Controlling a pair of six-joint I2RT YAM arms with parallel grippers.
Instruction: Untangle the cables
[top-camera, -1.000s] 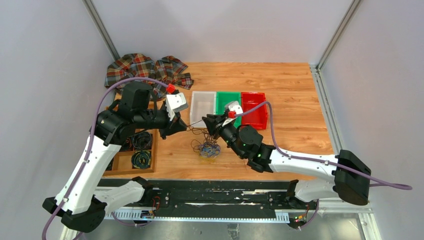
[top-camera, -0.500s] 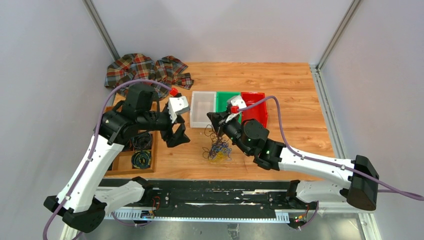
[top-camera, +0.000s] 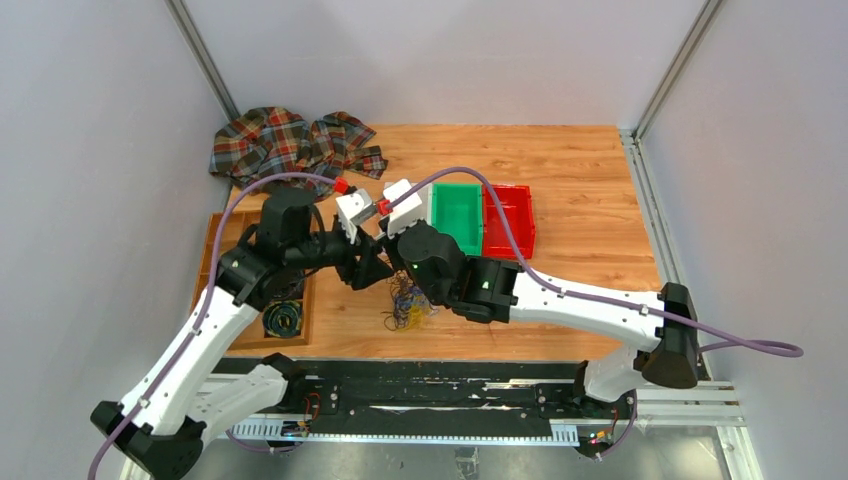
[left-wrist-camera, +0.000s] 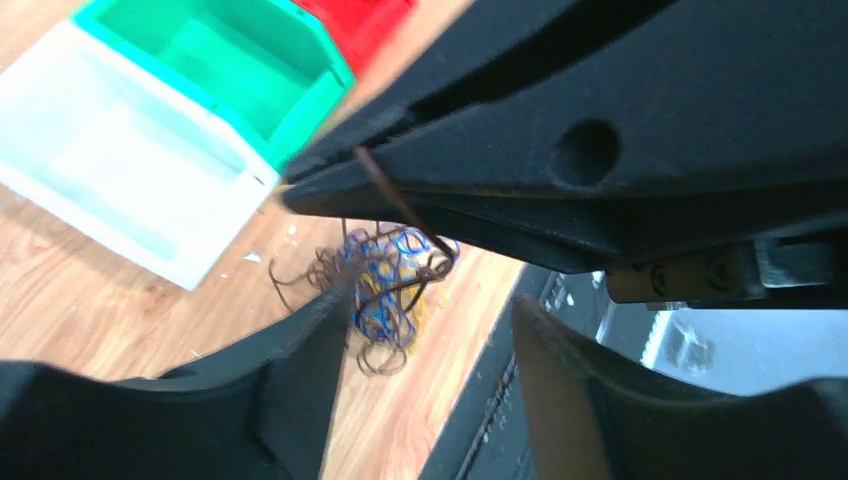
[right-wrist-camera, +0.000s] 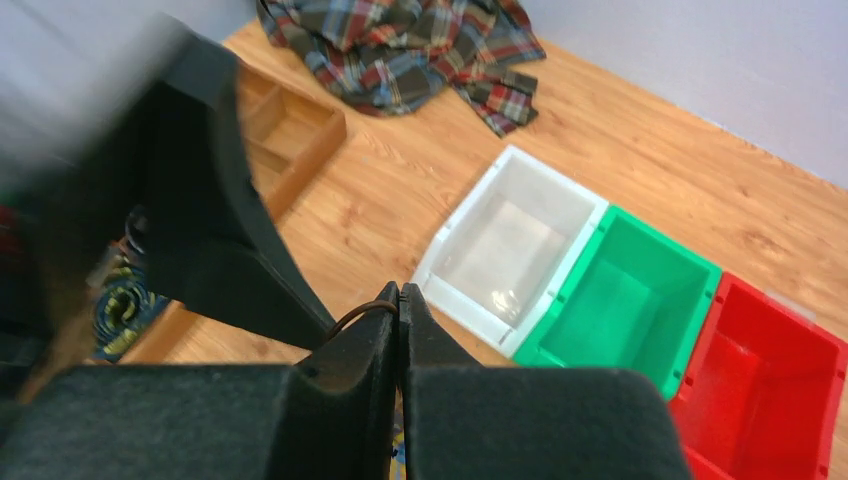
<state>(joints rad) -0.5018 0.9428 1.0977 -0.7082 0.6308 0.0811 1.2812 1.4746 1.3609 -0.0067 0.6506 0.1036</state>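
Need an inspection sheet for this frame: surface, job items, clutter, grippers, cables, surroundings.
Surface: wooden table, nothing spilled seen.
Job's things: cable tangle lies on the table; one brown strand runs up from it.
Clutter: plaid cloth at far left; white bin, green bin, red bin in a row; wooden tray holding coiled cables.
Grippers: right gripper shut on the brown strand; left gripper open, holding nothing.
Cables: purple arm cables loop above the arms.
Surroundings: grey walls, frame posts.

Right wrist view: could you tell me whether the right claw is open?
No, the right claw is closed on a thin brown cable.
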